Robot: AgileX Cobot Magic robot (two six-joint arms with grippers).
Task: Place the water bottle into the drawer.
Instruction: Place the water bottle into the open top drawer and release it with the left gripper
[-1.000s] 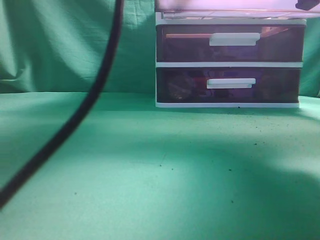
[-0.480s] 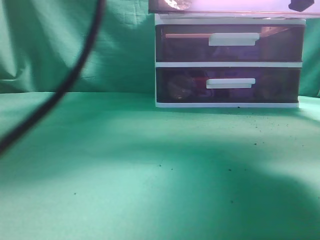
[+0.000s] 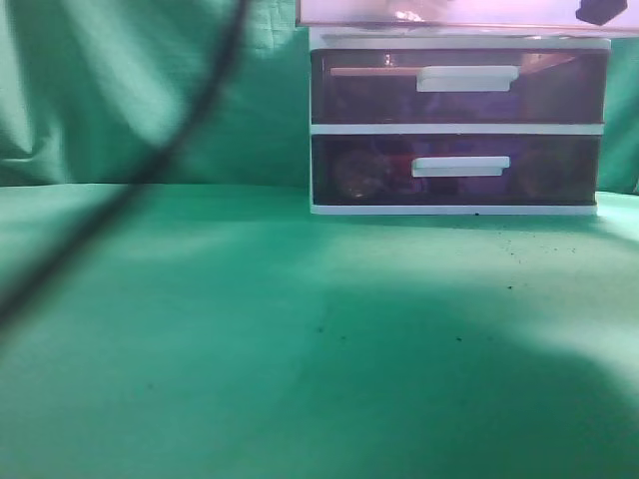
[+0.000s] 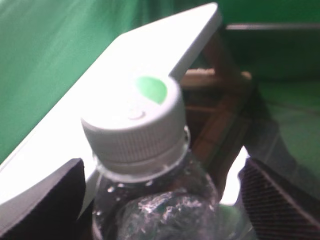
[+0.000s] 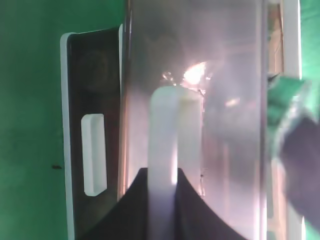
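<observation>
**Lower the bottle into the open drawer, and keep the drawer steady**

Nearest to you, the front of the worktop (image 3: 300, 399) shows only green cloth, with a blurred dark cable (image 3: 150, 170) crossing the left side of the exterior view. Do not let it catch on anything.

Further back, at the rear right of the worktop, stands the unit (image 3: 459, 130). Its two lower drawers are shut. The top drawer (image 3: 449, 12) is pulled out, and you see it only as a pale band at the upper edge.

Your right gripper (image 5: 162, 200) has its jaws closed on the drawer handle (image 5: 167, 130). Keep this grip firm and do not pull more, so the opening stays where it is.

Your left gripper (image 4: 160, 200) grips the bottle (image 4: 150, 200) by the body below the cap (image 4: 135, 125), one dark finger (image 4: 40, 195) on each side. The bottle hangs just beside the white top of the unit, above the opening.

I judge that you should bring it fully over the open drawer, clear of the white edge, then go down slowly. Release only when it rests on the bottom. How deep the drawer is, I cannot tell.
</observation>
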